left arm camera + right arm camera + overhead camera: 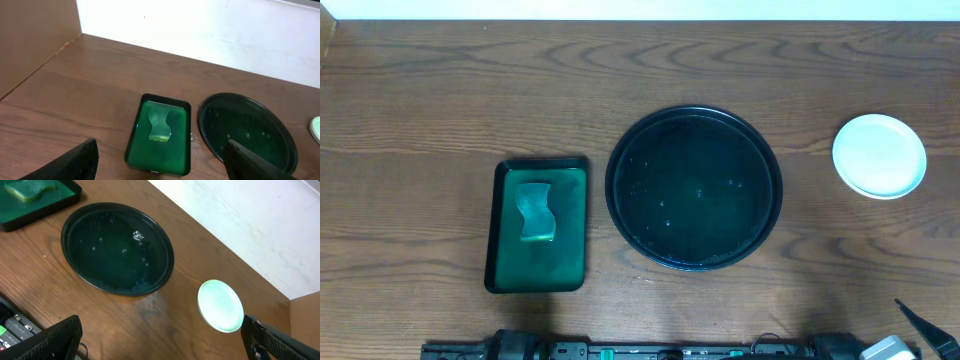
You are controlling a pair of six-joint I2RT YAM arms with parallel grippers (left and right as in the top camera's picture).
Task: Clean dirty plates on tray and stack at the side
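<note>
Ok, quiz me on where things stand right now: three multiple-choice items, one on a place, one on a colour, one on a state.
1. Where is the pale round plate?
A: on the large round glossy black tray
B: on the wooden table, right of that tray
C: in the dark green rectangular tray

2. What colour is the sponge in the rectangular tray?
A: red
B: green
C: white

3. What does the black tray hold?
A: three plates
B: one plate
C: no plates

Answers:
1 B, the plate sits on wood, apart from the tray.
2 B, every view shows it green.
3 C, only droplets lie on it.
</note>
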